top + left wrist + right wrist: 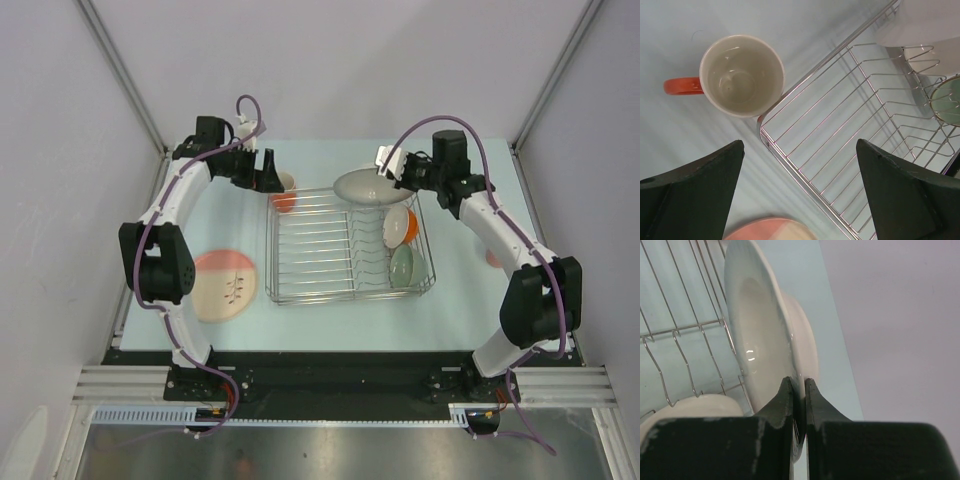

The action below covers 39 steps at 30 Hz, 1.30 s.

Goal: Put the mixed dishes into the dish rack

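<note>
The silver wire dish rack (330, 262) stands mid-table. My right gripper (798, 386) is shut on the rim of the white plate (365, 186), holding it over the rack's far right corner; the plate also shows in the right wrist view (760, 335). The orange-and-white bowl (400, 226) and pale green bowl (402, 266) stand on edge in the rack's right end. My left gripper (800, 170) is open and empty above the rack's far left corner (765, 135), next to the orange mug (740, 75). The pink plate with the twig mark (226, 285) lies left of the rack.
A small pink-orange object (493, 259) lies right of the rack, half hidden by my right arm. Grey walls and metal posts enclose the table on three sides.
</note>
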Each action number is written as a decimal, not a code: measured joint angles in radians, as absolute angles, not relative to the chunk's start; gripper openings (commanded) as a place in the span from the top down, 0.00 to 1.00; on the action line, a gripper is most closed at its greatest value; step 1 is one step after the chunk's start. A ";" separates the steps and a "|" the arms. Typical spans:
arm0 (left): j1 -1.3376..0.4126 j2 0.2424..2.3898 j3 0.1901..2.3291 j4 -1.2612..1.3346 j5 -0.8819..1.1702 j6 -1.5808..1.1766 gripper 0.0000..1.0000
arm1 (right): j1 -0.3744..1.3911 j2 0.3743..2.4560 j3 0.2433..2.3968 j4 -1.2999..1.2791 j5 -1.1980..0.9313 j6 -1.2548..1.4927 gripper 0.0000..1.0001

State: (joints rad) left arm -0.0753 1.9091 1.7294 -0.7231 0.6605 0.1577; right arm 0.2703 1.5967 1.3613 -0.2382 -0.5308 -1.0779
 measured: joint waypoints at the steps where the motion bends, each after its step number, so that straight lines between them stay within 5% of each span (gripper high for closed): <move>1: -0.075 1.909 1.729 -0.723 0.661 0.158 0.00 | 0.265 1.597 1.361 -0.238 -0.537 -1.072 1.00; 39: -0.075 1.903 1.665 -0.674 0.666 0.149 0.00 | 0.271 1.614 1.489 -0.422 -0.614 -0.984 1.00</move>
State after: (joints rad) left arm -0.0753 1.9034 1.6653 -0.6739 0.6662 0.1486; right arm 0.2714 1.6138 1.4891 -0.4225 -0.6144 -0.9844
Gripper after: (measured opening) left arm 0.996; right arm 0.068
